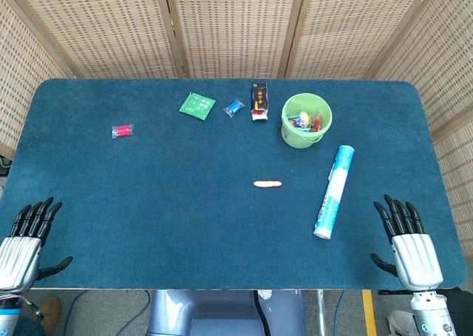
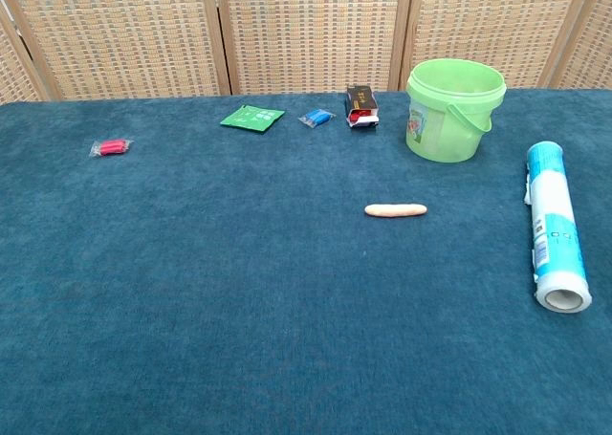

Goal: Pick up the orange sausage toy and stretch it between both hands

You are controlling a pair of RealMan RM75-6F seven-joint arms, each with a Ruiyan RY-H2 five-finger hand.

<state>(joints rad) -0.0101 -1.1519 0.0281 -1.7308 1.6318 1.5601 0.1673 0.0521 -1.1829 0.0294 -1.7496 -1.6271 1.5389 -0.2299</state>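
Note:
The orange sausage toy (image 1: 267, 183) lies flat on the blue table, a little right of centre; the chest view shows the sausage toy (image 2: 396, 209) with other things on the cloth. My left hand (image 1: 26, 240) is held above the near left corner with its fingers spread and nothing in it. At the near right edge my right hand (image 1: 409, 244) is also spread and empty. Both hands are far from the toy. Neither hand appears in the chest view.
A green bucket (image 1: 307, 120) with small items stands behind the toy. A blue-white tube (image 1: 334, 191) lies to its right. At the back lie a green packet (image 1: 196, 104), a blue wrapper (image 1: 233, 108), a black box (image 1: 259, 100) and a red wrapper (image 1: 123, 131).

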